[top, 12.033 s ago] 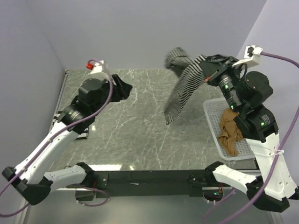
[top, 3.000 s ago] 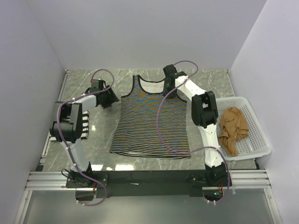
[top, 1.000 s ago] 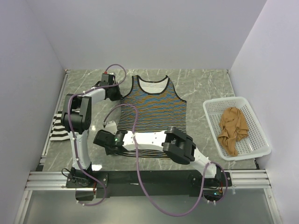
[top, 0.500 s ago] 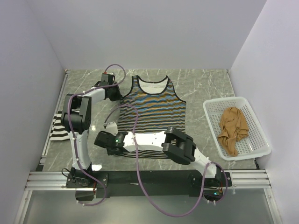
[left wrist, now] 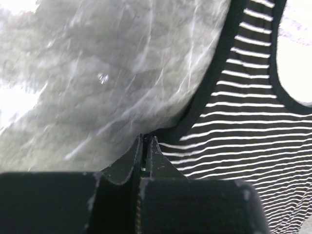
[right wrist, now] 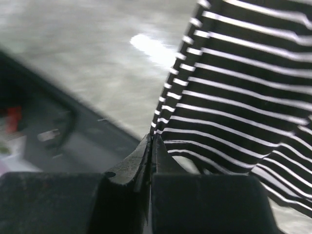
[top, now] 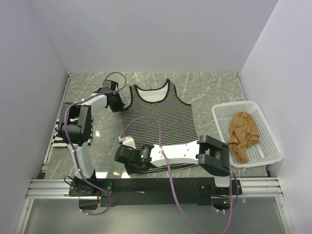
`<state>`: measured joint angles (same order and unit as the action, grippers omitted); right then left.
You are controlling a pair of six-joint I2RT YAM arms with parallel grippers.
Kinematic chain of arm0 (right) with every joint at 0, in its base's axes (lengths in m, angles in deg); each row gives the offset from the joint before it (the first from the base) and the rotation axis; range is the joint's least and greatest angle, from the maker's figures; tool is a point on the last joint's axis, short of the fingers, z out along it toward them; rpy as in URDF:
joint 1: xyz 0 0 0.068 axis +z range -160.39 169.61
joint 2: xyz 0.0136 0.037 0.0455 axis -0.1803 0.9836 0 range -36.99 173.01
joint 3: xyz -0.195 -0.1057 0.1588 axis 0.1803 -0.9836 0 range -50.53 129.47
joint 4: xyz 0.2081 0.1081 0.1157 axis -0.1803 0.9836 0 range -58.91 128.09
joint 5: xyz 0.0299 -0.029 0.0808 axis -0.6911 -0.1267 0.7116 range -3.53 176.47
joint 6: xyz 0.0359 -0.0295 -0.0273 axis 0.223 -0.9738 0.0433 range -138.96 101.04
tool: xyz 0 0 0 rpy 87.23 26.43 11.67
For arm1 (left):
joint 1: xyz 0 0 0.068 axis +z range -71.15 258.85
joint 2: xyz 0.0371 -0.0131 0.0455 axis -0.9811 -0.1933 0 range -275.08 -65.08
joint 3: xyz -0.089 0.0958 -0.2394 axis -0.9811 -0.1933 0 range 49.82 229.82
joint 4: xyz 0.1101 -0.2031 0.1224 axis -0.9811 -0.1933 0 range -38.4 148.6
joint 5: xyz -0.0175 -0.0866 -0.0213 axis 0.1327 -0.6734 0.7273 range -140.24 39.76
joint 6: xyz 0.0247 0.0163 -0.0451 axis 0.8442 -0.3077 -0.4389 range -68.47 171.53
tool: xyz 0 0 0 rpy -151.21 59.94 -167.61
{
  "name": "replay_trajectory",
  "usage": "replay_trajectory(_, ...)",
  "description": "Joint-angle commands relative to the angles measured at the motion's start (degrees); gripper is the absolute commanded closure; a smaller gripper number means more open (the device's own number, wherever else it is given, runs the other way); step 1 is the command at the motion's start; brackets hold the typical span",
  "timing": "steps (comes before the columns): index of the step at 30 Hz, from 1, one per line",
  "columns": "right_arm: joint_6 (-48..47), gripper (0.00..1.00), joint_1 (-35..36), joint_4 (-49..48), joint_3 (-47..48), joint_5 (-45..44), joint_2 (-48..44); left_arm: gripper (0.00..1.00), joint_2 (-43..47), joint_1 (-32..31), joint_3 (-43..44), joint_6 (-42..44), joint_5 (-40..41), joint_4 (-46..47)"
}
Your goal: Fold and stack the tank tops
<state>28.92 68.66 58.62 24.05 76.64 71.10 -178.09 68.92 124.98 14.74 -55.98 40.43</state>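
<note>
Thin-striped tank top [top: 161,114] lies flat mid-worktop [top: 214,87], its near hem partly hidden under the right arm [top: 180,152]. The tan-brown tank top [top: 241,136] sits crumpled in the white mesh basket [top: 271,146], its shape unreadable. Two tops show plainly. The left hand [left wrist: 145,146] is clamped on the black armhole trim; the right hand [right wrist: 151,141] is pinched on the hem corner. Grey marbled surface, pale lilac walls [top: 156,34].
</note>
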Motion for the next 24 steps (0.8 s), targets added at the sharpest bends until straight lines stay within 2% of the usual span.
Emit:
replay_trajectory(1,-0.2,1.00,2.1,-2.5,4.8,5.3,-1.0,0.99,3.8,0.7,1.4,-0.7,3.4,0.4)
replay_trajectory(9,0.0,1.00,1.7,-3.7,10.7,7.6,2.7,0.99,4.5,1.6,4.6,0.9,5.4,-4.7)
replay_trajectory(12,0.5,1.00,0.9,-5.6,8.5,8.8,0.9,1.00,4.9,1.6,5.7,1.1,5.6,-6.6)
replay_trajectory(13,1.4,1.00,-0.2,-8.1,6.2,11.6,-0.5,0.99,4.8,1.6,6.8,1.2,7.6,-8.0)
replay_trajectory(16,3.5,1.00,-1.8,-14.8,1.4,16.0,-3.0,0.99,4.0,1.7,7.9,1.9,6.2,-7.9)
replay_trajectory(19,2.8,1.00,-2.2,-12.7,3.6,15.4,-1.9,0.99,3.2,1.7,8.5,2.1,5.2,-7.9)
replay_trajectory(24,3.4,1.00,-3.4,-15.1,4.0,18.2,-0.6,0.99,3.1,1.5,9.4,0.9,4.2,-7.9)
